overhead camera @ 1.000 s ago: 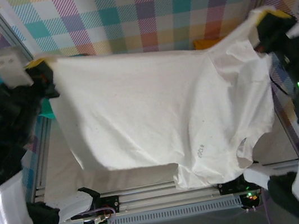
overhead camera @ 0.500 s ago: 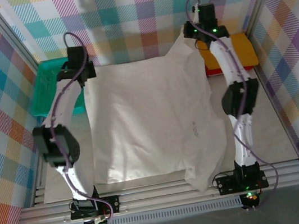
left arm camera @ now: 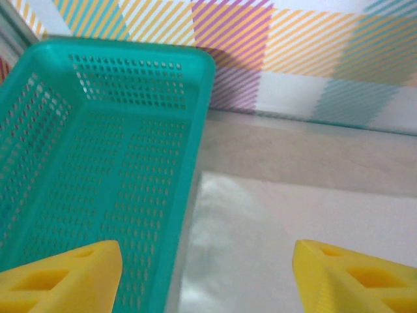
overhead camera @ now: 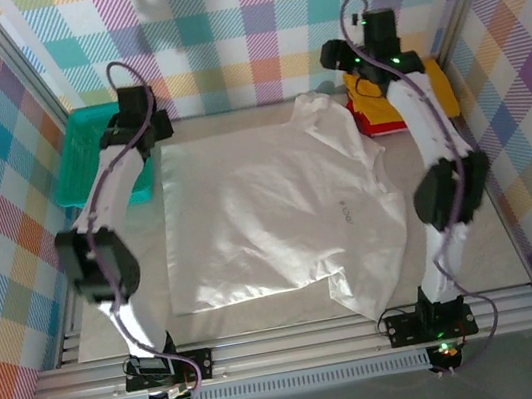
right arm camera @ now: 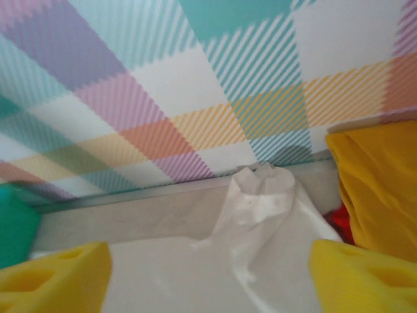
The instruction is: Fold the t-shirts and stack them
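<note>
White t-shirt (overhead camera: 278, 213) lies spread flat mid-table, its far-left corner just beside the teal basket (left arm camera: 98, 143) and one sleeve bunched near the mustard-yellow t-shirt (right arm camera: 378, 182). Left gripper (left arm camera: 208, 274) and right gripper (right arm camera: 208, 274) hang wide-jawed and empty, with the white t-shirt beyond.

Teal mesh basket (overhead camera: 73, 164) far left on the table (overhead camera: 502, 253), against plaid wall (overhead camera: 248, 20).

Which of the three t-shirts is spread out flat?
The white t-shirt, laid open across the middle of the table; the mustard-yellow t-shirt and red t-shirt lie together in the far right corner.
</note>
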